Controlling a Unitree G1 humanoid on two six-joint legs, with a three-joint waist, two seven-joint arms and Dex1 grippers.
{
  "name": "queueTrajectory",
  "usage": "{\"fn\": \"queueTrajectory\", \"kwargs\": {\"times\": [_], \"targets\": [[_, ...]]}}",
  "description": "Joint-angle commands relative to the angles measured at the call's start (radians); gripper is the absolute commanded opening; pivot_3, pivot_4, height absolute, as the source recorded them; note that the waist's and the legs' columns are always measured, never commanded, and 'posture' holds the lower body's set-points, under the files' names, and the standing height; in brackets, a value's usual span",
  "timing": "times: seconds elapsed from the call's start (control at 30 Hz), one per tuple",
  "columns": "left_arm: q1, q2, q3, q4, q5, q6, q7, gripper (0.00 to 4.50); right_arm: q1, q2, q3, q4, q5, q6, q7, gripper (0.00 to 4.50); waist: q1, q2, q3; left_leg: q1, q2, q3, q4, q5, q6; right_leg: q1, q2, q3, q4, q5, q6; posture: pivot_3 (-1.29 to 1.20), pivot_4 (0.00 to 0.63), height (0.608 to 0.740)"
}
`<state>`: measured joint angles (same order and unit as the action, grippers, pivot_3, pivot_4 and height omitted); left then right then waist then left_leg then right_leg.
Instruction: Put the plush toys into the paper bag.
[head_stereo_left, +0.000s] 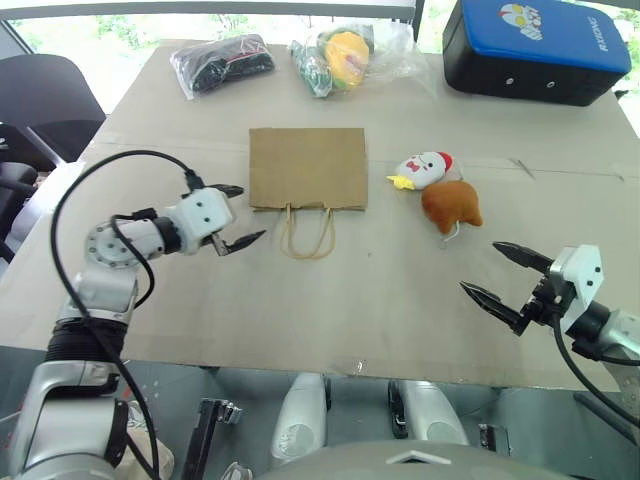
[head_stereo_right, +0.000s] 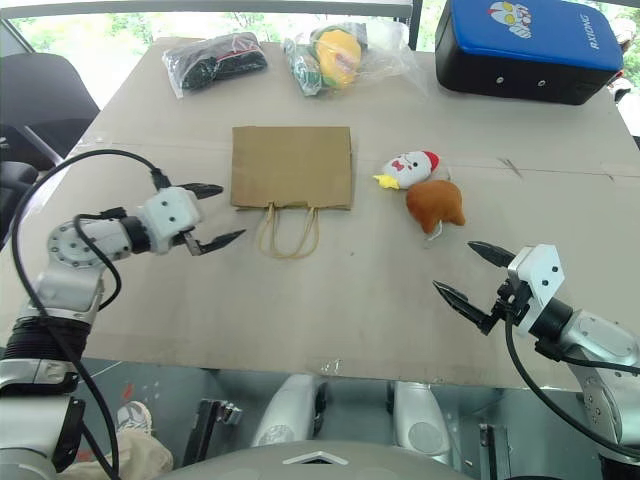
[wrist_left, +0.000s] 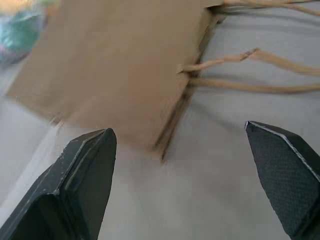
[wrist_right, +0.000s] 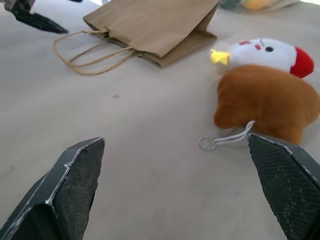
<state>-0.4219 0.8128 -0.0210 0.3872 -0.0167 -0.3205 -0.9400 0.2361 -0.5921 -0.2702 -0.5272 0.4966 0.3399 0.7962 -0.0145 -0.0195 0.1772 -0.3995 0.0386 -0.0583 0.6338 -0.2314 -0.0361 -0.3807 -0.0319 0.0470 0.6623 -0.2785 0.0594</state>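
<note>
A brown paper bag (head_stereo_left: 307, 168) lies flat at mid-table, its two loop handles (head_stereo_left: 307, 232) pointing toward me. To its right lie the plush toys, touching: a white chicken (head_stereo_left: 423, 170) with red comb and an orange-brown drumstick (head_stereo_left: 452, 204), also seen as chicken (wrist_right: 265, 52) and drumstick (wrist_right: 267, 100). My left gripper (head_stereo_left: 236, 215) is open, just left of the bag's mouth corner (wrist_left: 165, 145), with nothing between its fingers. My right gripper (head_stereo_left: 506, 277) is open and empty above the table, nearer me than the toys.
At the far edge lie black items in a clear plastic bag (head_stereo_left: 221, 62) and a yellow-and-green toy in clear wrap (head_stereo_left: 345, 56). A black case with a blue lid (head_stereo_left: 535, 47) stands at the far right. A dark chair (head_stereo_left: 45, 100) is beyond the table's left side.
</note>
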Motion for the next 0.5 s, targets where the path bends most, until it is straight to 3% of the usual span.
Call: {"fn": "queueTrajectory", "kwargs": {"times": [0.03, 0.23, 0.33, 0.5], "targets": [[-0.049, -0.03, -0.012, 0.061, 0.022, -0.112, 0.024, 4.44, 0.01, 0.0, -0.018, -0.05, 0.017, 0.001, -0.025, 4.5, -0.002, 0.0, 0.0, 0.0, 0.0, 0.0, 0.0, 0.0, 0.0, 0.0, 0.0, 0.0, 0.0, 0.0, 0.0, 0.0, 0.15, 0.74], [-0.109, -0.127, -0.049, 0.146, 0.004, -0.184, 0.002, 4.44, 0.027, 0.008, -0.004, -0.07, 0.004, -0.005, -0.057, 4.5, 0.001, 0.0, 0.0, 0.0, 0.0, -0.001, 0.0, 0.0, 0.0, 0.0, 0.0, -0.001, 0.001, 0.0, 0.0, 0.0, 0.15, 0.74], [-0.12, -0.15, -0.046, 0.164, -0.016, -0.195, -0.017, 3.69, 0.029, 0.012, 0.005, -0.084, 0.003, -0.003, -0.069, 4.5, 0.001, 0.0, 0.0, 0.0, 0.0, -0.001, 0.001, 0.0, 0.0, 0.0, 0.0, -0.001, 0.001, 0.0, 0.0, 0.0, 0.15, 0.74], [-0.1, -0.172, -0.04, 0.135, -0.085, -0.147, -0.085, 1.27, 0.025, 0.012, 0.027, -0.096, -0.015, -0.005, -0.092, 4.5, -0.004, 0.0, 0.0, 0.001, 0.0, -0.001, 0.001, 0.0, 0.0, 0.0, 0.001, -0.001, 0.002, 0.0, 0.0, 0.0, 0.15, 0.74]]}}
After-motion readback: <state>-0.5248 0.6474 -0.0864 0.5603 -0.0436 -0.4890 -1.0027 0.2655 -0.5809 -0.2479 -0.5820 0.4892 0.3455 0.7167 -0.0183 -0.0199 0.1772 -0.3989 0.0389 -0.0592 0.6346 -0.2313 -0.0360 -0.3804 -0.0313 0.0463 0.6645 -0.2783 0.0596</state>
